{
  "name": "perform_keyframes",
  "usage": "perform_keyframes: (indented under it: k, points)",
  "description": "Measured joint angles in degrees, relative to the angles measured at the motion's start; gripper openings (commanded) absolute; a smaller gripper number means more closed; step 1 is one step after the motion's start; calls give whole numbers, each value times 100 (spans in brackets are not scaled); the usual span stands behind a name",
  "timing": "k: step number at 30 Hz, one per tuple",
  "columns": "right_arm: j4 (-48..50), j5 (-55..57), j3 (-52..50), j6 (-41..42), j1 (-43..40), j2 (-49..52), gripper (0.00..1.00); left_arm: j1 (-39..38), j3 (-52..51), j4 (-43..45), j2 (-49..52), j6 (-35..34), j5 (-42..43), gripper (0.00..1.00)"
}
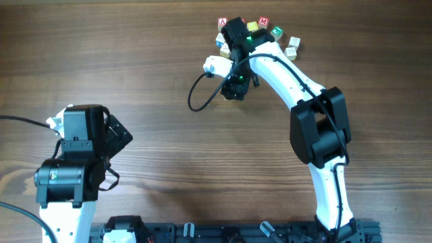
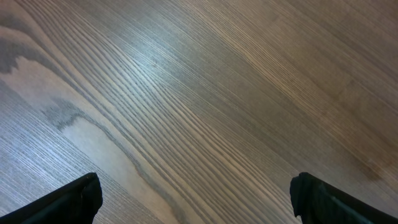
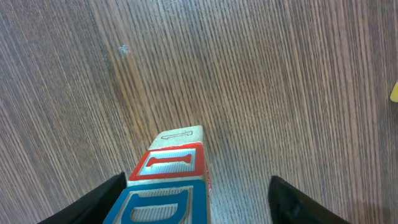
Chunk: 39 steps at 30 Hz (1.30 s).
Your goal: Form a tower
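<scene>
Right wrist view: the tower (image 3: 169, 171) stands on the table (image 3: 298, 74) inside the right gripper (image 3: 196, 190), whose fingers are parted, likely lined up for a grasp. The left gripper (image 2: 196, 193) hangs open, idle.

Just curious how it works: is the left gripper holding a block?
No, the left gripper is open, with only bare table between its fingers.

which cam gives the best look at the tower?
Right wrist: the tower stands between the fingers of the right gripper, stacked cubes with red and blue faces showing. Overhead: the right arm hides it. Left wrist: only the table.
</scene>
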Motion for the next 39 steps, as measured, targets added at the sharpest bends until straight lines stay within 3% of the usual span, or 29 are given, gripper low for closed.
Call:
perform_keyframes:
  k: [16,23,28,32,35,39]
  points:
    - [9,0,0,-33,0,0,47,0,0,0,0,0,0,100]
    - [0,0,2,-46,0,0,47,0,0,0,0,0,0,100]
    - [-103,0,2,-94,0,-2,40,0,0,0,0,0,0,100]
    - [-114,-4,2,-116,0,-107,39,0,0,0,0,0,0,100]
    - [-129,-9,4,-153,0,-160,51,0,0,0,0,0,0,100]
    - [-177,-238,4,-175,7,-162,52,0,0,0,0,0,0,100]
